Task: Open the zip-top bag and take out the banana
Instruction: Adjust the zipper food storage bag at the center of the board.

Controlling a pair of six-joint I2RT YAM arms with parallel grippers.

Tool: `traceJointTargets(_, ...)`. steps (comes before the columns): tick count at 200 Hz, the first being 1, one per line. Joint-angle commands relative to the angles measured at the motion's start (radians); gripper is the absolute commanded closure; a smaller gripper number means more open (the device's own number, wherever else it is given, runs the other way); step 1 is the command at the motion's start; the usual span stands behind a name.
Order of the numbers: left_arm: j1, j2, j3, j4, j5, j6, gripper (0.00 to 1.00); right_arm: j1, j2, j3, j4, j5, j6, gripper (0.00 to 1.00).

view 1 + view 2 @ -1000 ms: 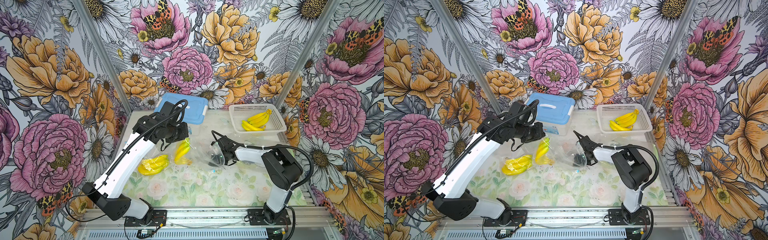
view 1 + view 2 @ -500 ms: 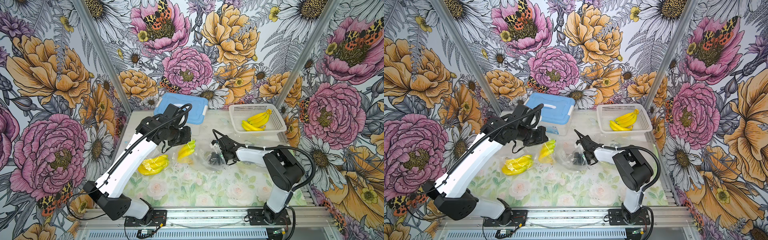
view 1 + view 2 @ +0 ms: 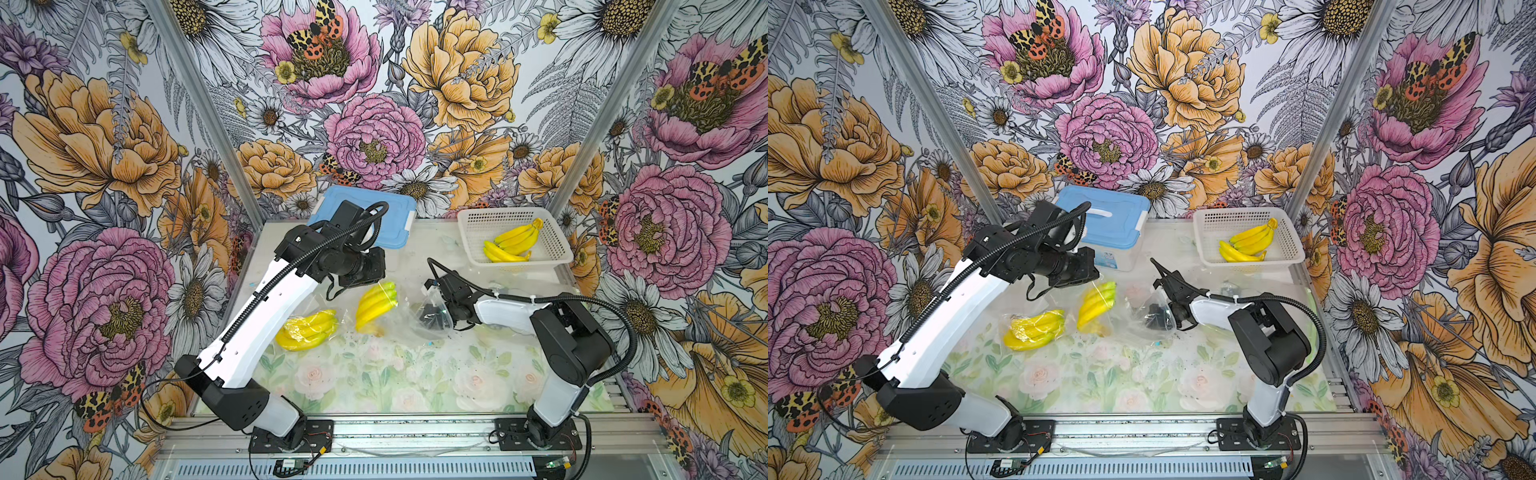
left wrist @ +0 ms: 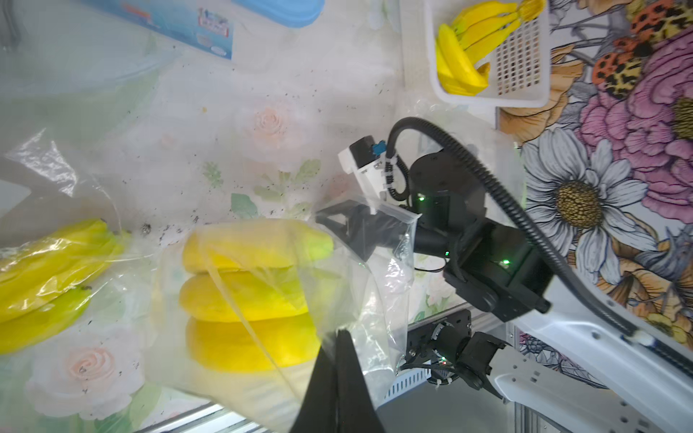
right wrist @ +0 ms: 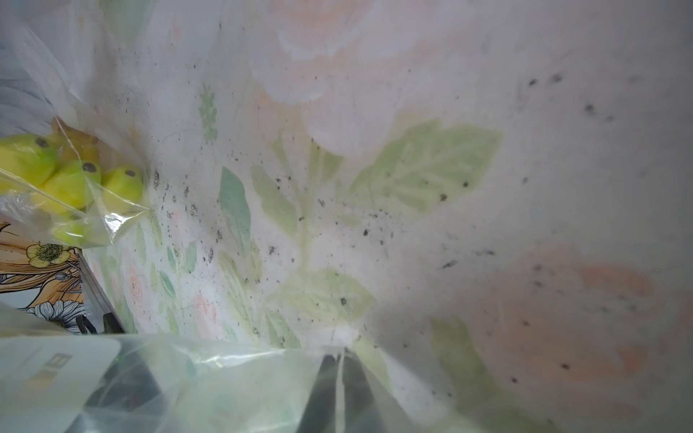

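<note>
Floral wallpaper (image 3: 374, 137) covers three sides of the booth, and the worktop (image 3: 374, 374) carries a pale rose-print sheet flecked with dark specks.

There are four banana bunches. Two lie loose in the single white basket (image 3: 478, 224) at the back right corner. A third bunch (image 3: 307, 330) sits wrapped in its own clear bag on the left of the worktop. The fourth, the banana bunch (image 3: 375, 305) of the task, is inside the zip-top bag (image 3: 405, 320) near the middle. One blue-lidded box (image 3: 399, 220) stands at the back. Two arms reach in from the front rail.

The left end effector (image 4: 339, 345) has its fingers pressed together, with the zip-top bag's film pinched between them. In both top views its own wrist hides it. The right end effector (image 3: 430, 318) shows dark through the clear plastic at the bag's other end, and it too is clamped on the film. The right wrist view shows a fold of plastic running between its closed fingers (image 5: 326, 378).

The banana bunch is between the two end effectors, inside the bag. It is below the left one and a little apart from the right. Its green tips point toward the left wrist and its brown stem end toward the front of the worktop. The third bunch lies near it on the left, apart from it.
</note>
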Motion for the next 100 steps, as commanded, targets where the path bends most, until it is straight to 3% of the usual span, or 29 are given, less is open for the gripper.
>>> traceJointTargets(1, -0.051, 0.016, 0.199, -0.022, -0.071, -0.005, 1.0, -0.008, -0.042, 0.006, 0.026, 0.008, 0.015, 0.9)
traceJointTargets(9, -0.026, 0.024, 0.174, -0.081, -0.095, 0.026, 1.0, -0.007, -0.051, 0.001, 0.028, 0.019, 0.018, 0.9)
traceJointTargets(21, 0.007, -0.026, 0.036, 0.007, 0.053, -0.037, 1.0, -0.008, -0.052, 0.005, 0.027, 0.011, 0.018, 0.9)
traceJointTargets(30, -0.064, -0.035, 0.094, 0.044, -0.043, -0.05, 1.0, -0.007, -0.065, 0.007, 0.03, 0.005, 0.013, 0.9)
traceJointTargets(42, -0.017, -0.012, 0.12, -0.047, -0.038, -0.006, 1.0, -0.007, -0.106, -0.012, 0.082, -0.001, 0.028, 0.89)
traceJointTargets(67, 0.07, -0.147, -0.2, 0.07, 0.044, -0.016, 1.0, -0.012, -0.182, -0.05, 0.246, -0.07, 0.086, 0.87)
traceJointTargets(83, 0.127, -0.188, -0.265, 0.109, 0.058, -0.023, 1.0, -0.022, -0.207, -0.079, 0.327, -0.117, 0.139, 0.76)
traceJointTargets(100, 0.143, -0.178, -0.244, 0.109, 0.07, -0.006, 1.0, -0.041, -0.218, -0.119, 0.374, -0.165, 0.198, 0.66)
